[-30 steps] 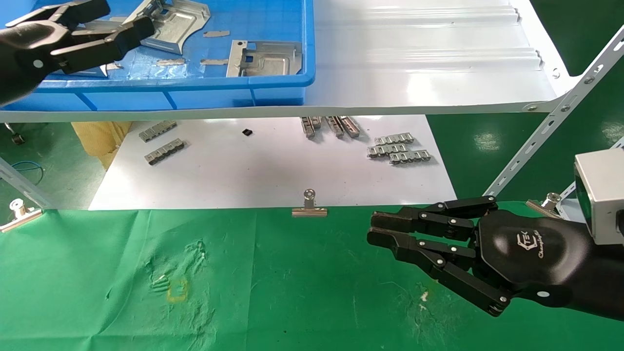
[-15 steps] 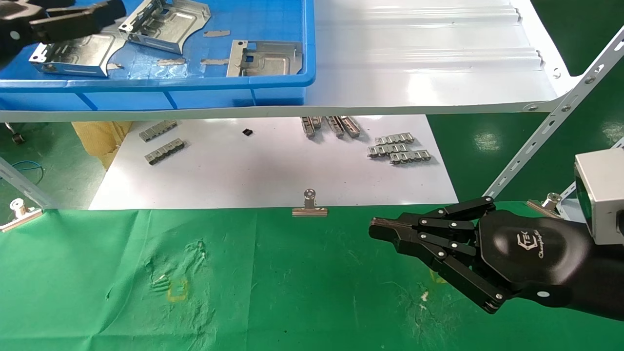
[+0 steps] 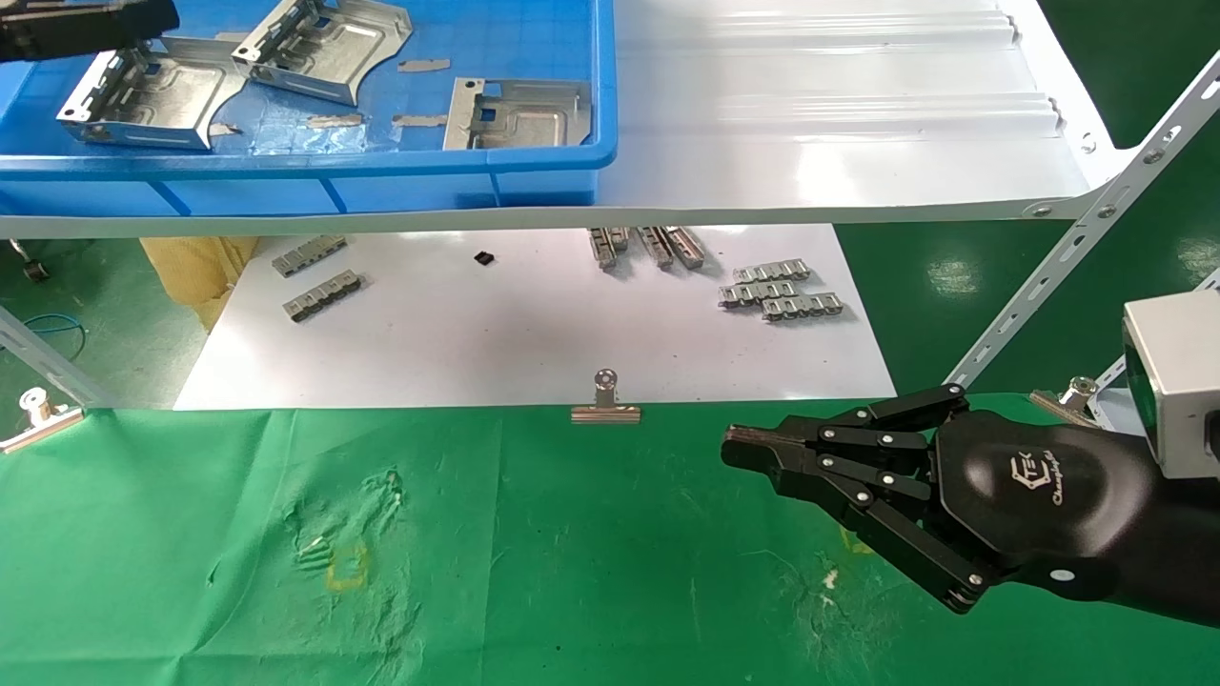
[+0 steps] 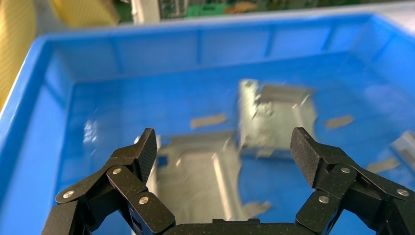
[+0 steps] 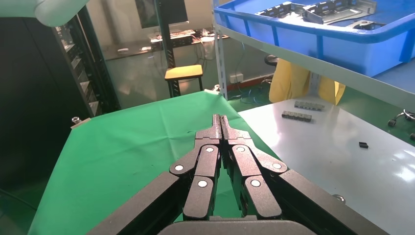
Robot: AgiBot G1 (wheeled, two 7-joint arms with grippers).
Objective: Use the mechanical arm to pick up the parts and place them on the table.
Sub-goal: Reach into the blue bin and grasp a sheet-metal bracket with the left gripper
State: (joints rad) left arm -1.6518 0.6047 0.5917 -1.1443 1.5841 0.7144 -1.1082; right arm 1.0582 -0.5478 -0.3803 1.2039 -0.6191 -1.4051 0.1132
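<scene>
Three silvery sheet-metal parts lie in the blue bin (image 3: 534, 157) on the white shelf: one at the far left (image 3: 152, 95), one in the middle (image 3: 324, 43), one at the right (image 3: 519, 114). My left gripper (image 3: 143, 19) is at the top left corner, above the left part. In the left wrist view it (image 4: 225, 147) is open and empty, with that part (image 4: 195, 181) below between the fingers and another part (image 4: 276, 120) beyond. My right gripper (image 3: 739, 450) is shut and empty, low over the green table (image 3: 572, 553); it also shows in the right wrist view (image 5: 220, 120).
A white flat sheet (image 3: 534, 333) under the shelf carries small grey notched strips (image 3: 782, 291) and more at its left (image 3: 319, 295). A silver binder clip (image 3: 605, 400) sits at the cloth's far edge. A slanted shelf strut (image 3: 1077, 248) stands behind my right gripper.
My left gripper has moved up and left over the bin, uncovering the left part. My right gripper's fingers have closed from slightly apart to shut.
</scene>
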